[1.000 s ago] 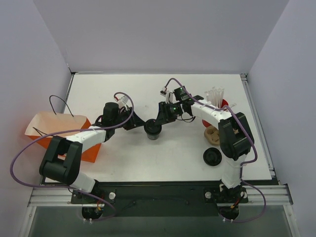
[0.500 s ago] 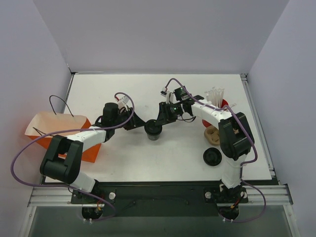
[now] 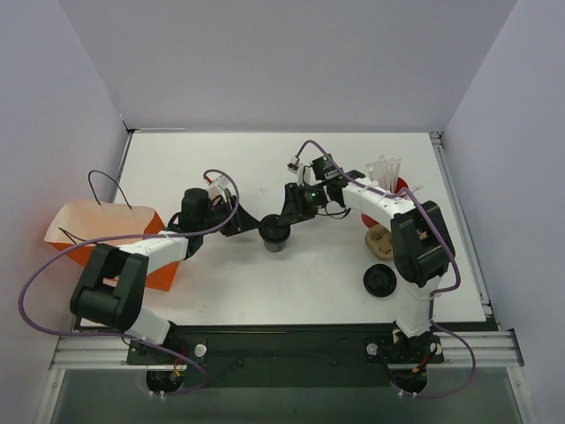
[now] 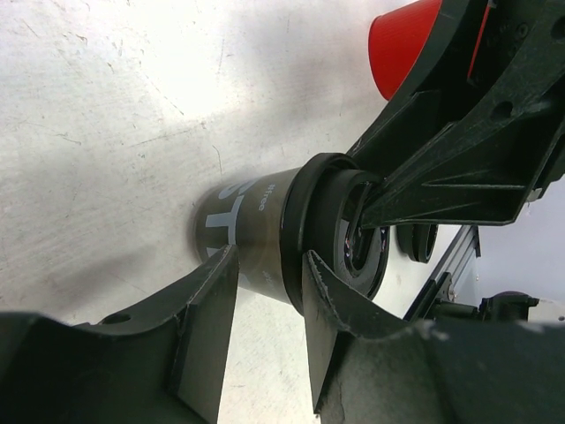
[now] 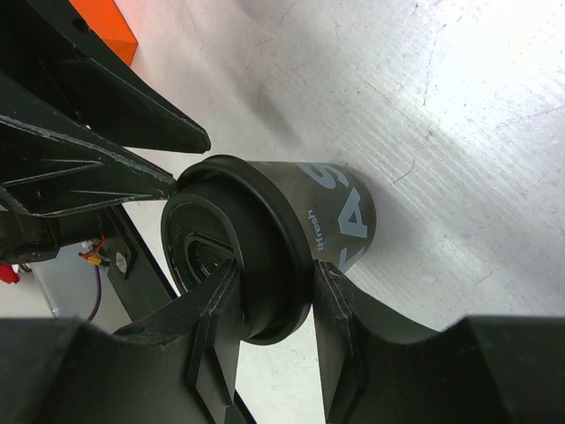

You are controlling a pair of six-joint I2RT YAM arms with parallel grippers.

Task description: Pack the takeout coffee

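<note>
The takeout coffee (image 3: 274,232), a small dark cup with white lettering and a black round lid, stands upright mid-table. My right gripper (image 3: 285,220) reaches it from the upper right. In the right wrist view the right gripper (image 5: 274,284) is shut on the coffee (image 5: 340,221), one finger across the lid top and the other under the lid rim. My left gripper (image 3: 255,226) comes from the left. In its wrist view the left gripper (image 4: 265,265) stands open, its fingertips against the side of the coffee (image 4: 252,225), with bare table showing between them.
An orange bag (image 3: 106,237) with paper lining sits at the table's left edge. A loose black lid disc (image 3: 380,281), a tan holder (image 3: 379,238) and a red cup of white sticks (image 3: 386,177) lie on the right side.
The left gripper's jaws have spread slightly and its wrist has drawn back a little to the left. The cup and the right gripper have stayed put.
</note>
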